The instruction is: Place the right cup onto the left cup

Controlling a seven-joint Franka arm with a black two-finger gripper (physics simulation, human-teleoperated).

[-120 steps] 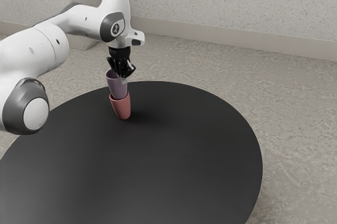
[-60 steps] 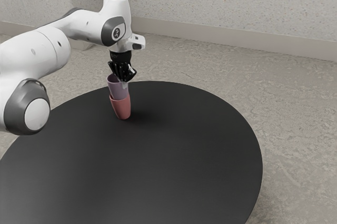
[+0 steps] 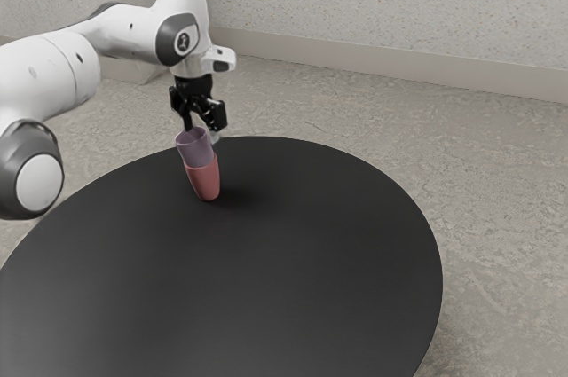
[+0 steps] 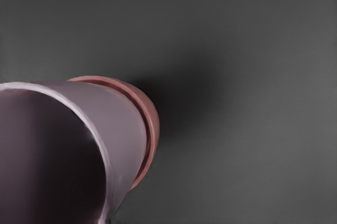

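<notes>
The gripper (image 3: 201,132) stands partly open at the mouth of the purple cup (image 3: 196,152), its fingers apart, one over the opening and one beyond the wall; I see no grip on it. The purple cup lies just below the gripper, seated in the pink cup (image 3: 205,181) on the table (image 3: 311,235). Its long axis leans, mouth toward the exterior view's left. The coming move, I judge, is straight up, clear of that wall, lest a finger drag the rim.
</notes>
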